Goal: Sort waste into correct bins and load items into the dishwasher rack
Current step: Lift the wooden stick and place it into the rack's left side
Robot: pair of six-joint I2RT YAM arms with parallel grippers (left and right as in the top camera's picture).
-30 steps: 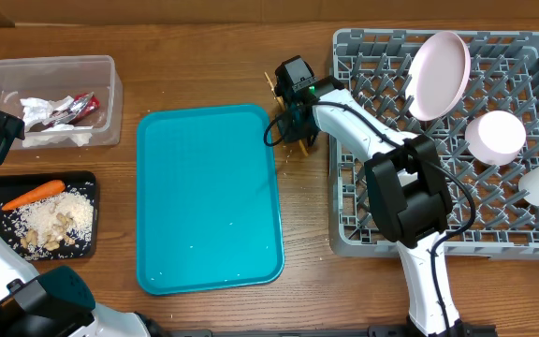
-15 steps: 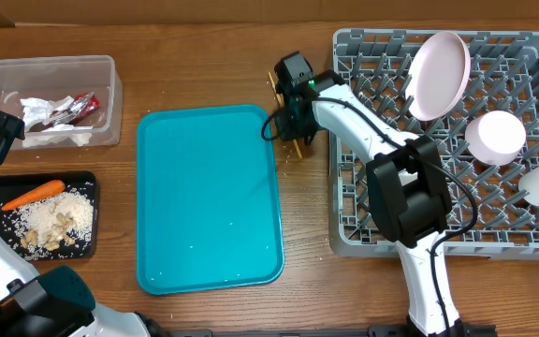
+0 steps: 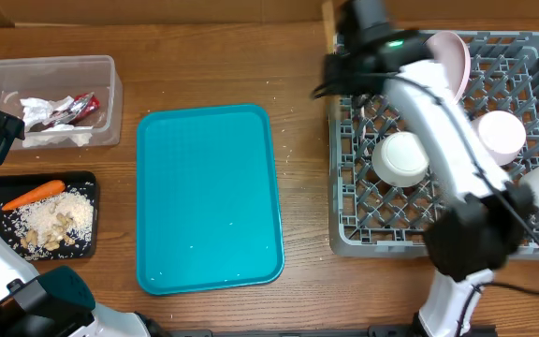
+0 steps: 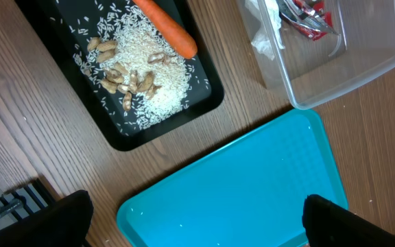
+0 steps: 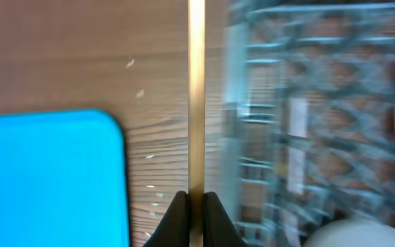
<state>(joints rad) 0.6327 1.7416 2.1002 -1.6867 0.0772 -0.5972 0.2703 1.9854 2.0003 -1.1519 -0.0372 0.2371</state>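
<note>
The serving tray (image 3: 209, 197) at frame centre is plain teal on a brown wood-grain table (image 3: 204, 56). At right sit a grey lattice rack (image 3: 354, 211), pale pink plate (image 3: 455, 58), white bowl (image 3: 400, 157) and tan stick (image 5: 196, 103); lower left, an orange carrot (image 3: 32, 194) on a black tray (image 3: 82, 178).

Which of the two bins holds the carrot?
The shallow black tray: the carrot lies there beside rice. The clear tub holds napkins and a red wrapper.
</note>
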